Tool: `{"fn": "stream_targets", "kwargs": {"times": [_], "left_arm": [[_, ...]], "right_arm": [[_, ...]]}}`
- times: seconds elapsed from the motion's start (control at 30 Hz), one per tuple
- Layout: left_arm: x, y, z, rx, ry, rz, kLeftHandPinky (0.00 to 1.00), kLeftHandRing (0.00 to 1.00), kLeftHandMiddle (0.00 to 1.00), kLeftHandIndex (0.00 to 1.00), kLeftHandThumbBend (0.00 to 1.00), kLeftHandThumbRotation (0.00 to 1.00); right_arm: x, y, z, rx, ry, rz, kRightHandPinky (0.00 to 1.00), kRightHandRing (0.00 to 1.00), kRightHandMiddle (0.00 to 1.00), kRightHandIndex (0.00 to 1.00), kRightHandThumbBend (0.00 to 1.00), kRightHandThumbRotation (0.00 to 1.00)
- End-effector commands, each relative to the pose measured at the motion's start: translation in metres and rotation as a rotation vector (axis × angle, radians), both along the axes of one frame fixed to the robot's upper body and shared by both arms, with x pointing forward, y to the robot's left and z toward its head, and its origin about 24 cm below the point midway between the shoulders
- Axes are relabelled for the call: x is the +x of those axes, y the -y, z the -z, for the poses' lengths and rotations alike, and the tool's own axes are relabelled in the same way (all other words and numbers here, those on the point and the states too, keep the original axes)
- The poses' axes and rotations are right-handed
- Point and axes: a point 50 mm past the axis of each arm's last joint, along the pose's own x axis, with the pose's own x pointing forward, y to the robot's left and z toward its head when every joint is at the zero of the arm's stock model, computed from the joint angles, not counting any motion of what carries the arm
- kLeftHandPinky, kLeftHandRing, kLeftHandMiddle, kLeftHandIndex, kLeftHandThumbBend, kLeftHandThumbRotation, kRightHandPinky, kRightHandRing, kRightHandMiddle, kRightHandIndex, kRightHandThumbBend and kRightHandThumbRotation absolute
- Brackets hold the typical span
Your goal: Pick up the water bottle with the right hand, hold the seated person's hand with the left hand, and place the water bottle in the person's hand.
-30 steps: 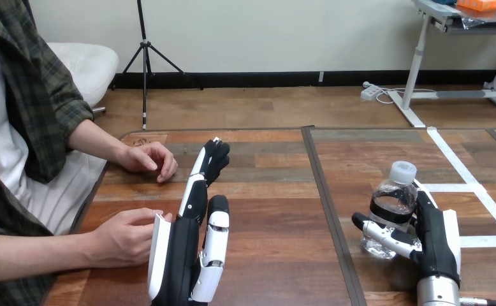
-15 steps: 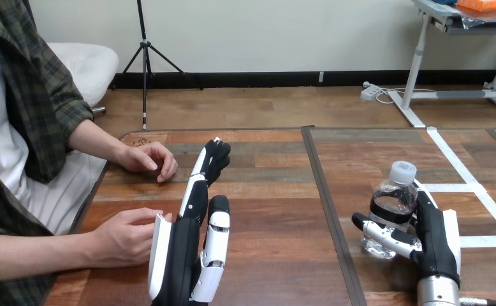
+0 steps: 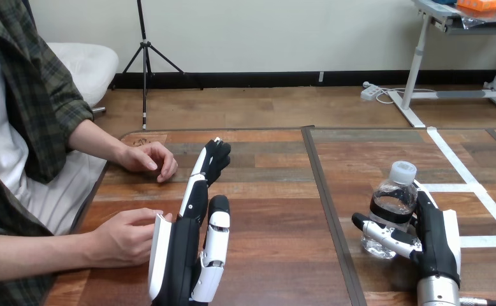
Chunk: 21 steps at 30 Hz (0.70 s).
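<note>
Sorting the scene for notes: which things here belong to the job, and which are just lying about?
Job: bottle, right hand curled round it, open left hand, person's near hand beside it.
Lying about: tape lines on the table, person's far hand.

The head camera sits high above the near edge of the brown plank-patterned wooden table (image 3: 271, 191) and faces forward and down across it. The tabletop runs from the bottom edge up to its far edge at about mid-height. The camera is close to the robot's own arms. The black-and-white left hand (image 3: 191, 252) rises large from the bottom edge, left of centre, and the black-and-white right hand (image 3: 435, 241) enters at the bottom right, against the clear plastic water bottle (image 3: 392, 207). The table's left side falls at the view's left, where the seated person's 2 hands show, the nearer hand (image 3: 125, 237) low and the farther hand (image 3: 147, 157) higher.
</note>
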Motion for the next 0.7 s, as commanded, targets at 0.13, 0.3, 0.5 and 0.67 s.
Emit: {"fn": "stream_targets", "kwargs": {"times": [0.13,0.3,0.5,0.67], "left_arm": [[0.0099,0.0032,-0.0096,-0.017,0.052,0.011,0.91,0.90,0.91,0.94,0.09,1.00],[0.0100,0.0032,-0.0098,-0.020,0.057,0.014,0.92,0.90,0.91,0.94,0.08,1.00],[0.0100,0.0030,-0.0099,-0.017,0.058,0.013,0.92,0.90,0.91,0.94,0.08,1.00],[0.0106,0.0028,-0.0099,-0.019,0.058,0.009,0.92,0.90,0.91,0.94,0.07,1.00]], "right_arm": [[0.0211,0.0032,-0.0230,-0.012,0.090,-0.005,0.79,0.88,0.91,0.87,0.75,0.08],[0.0217,0.0032,-0.0235,-0.016,0.090,-0.005,0.79,0.88,0.91,0.87,0.75,0.08],[0.0225,0.0032,-0.0241,-0.020,0.090,-0.004,0.79,0.88,0.90,0.87,0.75,0.10],[0.0236,0.0030,-0.0246,-0.019,0.091,0.001,0.78,0.87,0.89,0.86,0.76,0.12]]}}
